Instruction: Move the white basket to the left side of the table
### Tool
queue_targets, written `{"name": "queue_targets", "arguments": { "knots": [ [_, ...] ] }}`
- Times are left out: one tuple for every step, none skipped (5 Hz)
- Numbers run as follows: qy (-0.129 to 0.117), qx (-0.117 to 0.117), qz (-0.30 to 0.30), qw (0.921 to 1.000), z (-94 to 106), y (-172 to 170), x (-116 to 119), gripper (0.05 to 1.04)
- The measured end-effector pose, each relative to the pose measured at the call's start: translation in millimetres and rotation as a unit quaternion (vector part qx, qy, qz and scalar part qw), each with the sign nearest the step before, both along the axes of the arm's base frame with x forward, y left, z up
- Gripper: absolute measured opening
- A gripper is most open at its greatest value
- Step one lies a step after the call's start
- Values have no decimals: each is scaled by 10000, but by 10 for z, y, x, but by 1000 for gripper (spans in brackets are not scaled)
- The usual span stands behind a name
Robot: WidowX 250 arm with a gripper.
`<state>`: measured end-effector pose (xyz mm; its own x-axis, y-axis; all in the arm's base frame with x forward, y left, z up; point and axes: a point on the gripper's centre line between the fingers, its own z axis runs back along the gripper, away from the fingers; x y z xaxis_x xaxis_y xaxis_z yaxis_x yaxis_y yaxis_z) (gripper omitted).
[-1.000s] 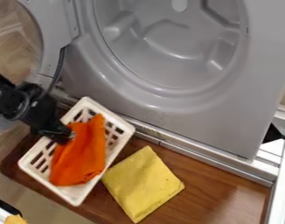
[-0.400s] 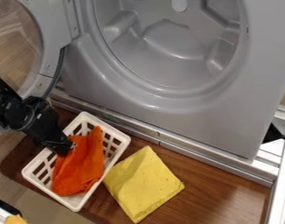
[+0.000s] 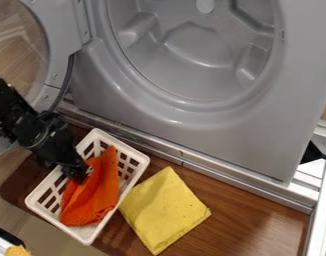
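Gray washing machine, brown table

The washer behind the basket and the yellow cloth beside it bar passage; past the cloth, tabletop lies open.

black arm at left, claw low, seemingly tilted

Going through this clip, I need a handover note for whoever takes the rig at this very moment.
Pincer: down inside the white basket, at the orange cloth; its grip on anything is unclear.
Things: basket upright at the left end of the wooden table as the camera sees it, orange cloth inside; yellow cloth just right of it.
Done: basket appears to be on the left side.
Left: probably just confirm placement, then lift the pincer clear without dragging cloth or basket.
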<state>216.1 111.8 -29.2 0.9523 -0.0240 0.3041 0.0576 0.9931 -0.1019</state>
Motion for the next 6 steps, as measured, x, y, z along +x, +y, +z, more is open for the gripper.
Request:
{"name": "queue_targets", "arguments": {
  "knots": [
    [43,251,-41,9997,125,-1,18,927],
    [180,481,-141,9986,244,-40,-20,1010],
    [63,765,-275,9967,424,-62,-36,1006],
    [-152,942,-612,9936,594,-161,24,1001],
    [-226,898,-959,9911,638,-300,66,1001],
    [-447,961,-1261,9863,692,-378,137,1001]
  ]
}}
